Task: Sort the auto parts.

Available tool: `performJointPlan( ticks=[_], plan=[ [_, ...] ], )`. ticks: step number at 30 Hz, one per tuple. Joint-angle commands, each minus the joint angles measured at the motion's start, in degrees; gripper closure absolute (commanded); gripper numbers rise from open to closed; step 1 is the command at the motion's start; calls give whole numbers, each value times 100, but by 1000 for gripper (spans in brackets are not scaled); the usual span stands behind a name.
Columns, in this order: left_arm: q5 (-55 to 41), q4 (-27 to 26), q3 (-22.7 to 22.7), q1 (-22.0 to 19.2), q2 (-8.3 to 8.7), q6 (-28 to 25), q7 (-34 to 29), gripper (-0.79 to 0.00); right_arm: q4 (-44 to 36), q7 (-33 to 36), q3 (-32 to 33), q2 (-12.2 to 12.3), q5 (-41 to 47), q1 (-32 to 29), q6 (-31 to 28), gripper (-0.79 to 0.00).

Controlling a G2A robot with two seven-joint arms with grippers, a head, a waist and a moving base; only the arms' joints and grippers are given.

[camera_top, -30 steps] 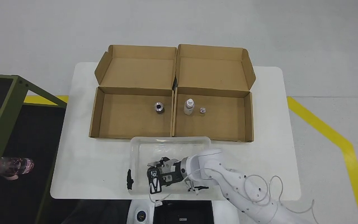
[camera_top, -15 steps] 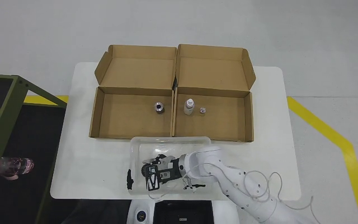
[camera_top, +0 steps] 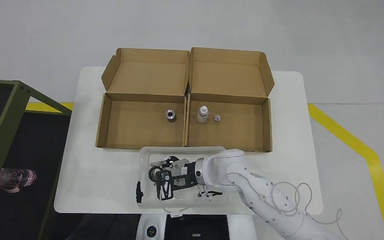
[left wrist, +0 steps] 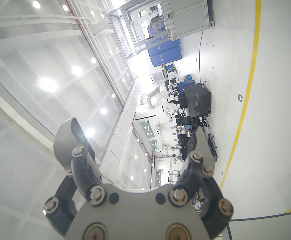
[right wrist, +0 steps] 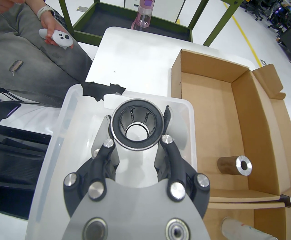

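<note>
My right gripper (right wrist: pixel 137 120) is shut on a ring-ended metal bearing sleeve (right wrist: pixel 137 123), held end-on above the floor of the clear plastic bin (right wrist: pixel 56 127). From the top, that gripper (camera_top: pixel 162 179) sits in the left half of the bin (camera_top: pixel 144 157). The left cardboard box (camera_top: pixel 129 123) holds a short steel cylinder (camera_top: pixel 170 114), which also lies in the box beside the bin (right wrist: pixel 235 164). The right box (camera_top: pixel 240 129) holds a white bottle (camera_top: pixel 203 113) and a small round part (camera_top: pixel 217 118). My left gripper (left wrist: pixel 134 131) points out across the room, open and empty.
Black tape (right wrist: pixel 100 89) patches the bin's left rim. Both boxes have raised flaps at the back (camera_top: pixel 150 63). A green-framed cart (camera_top: pixel 18 114) stands off the table's left side with a pink bottle (right wrist: pixel 143 13) on it. Bare white tabletop (camera_top: pixel 96 174) lies left of the bin.
The right gripper has risen above the bin, still carrying the bearing sleeve. The parts in the boxes have not moved.
</note>
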Motion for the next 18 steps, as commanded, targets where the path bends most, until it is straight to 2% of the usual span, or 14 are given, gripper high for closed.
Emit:
performJointPlan(
  ticks=[1, 18],
  plan=[
    [0, 0, 0, 0, 0, 0, 0, -785, -49, -9, 28, 4, 14, 19, 9, 0],
    [0, 0, 0, 0, 0, 0, 0, -785, -252, -122, 288, 2, 110, 334, 215, 0]
  ],
)
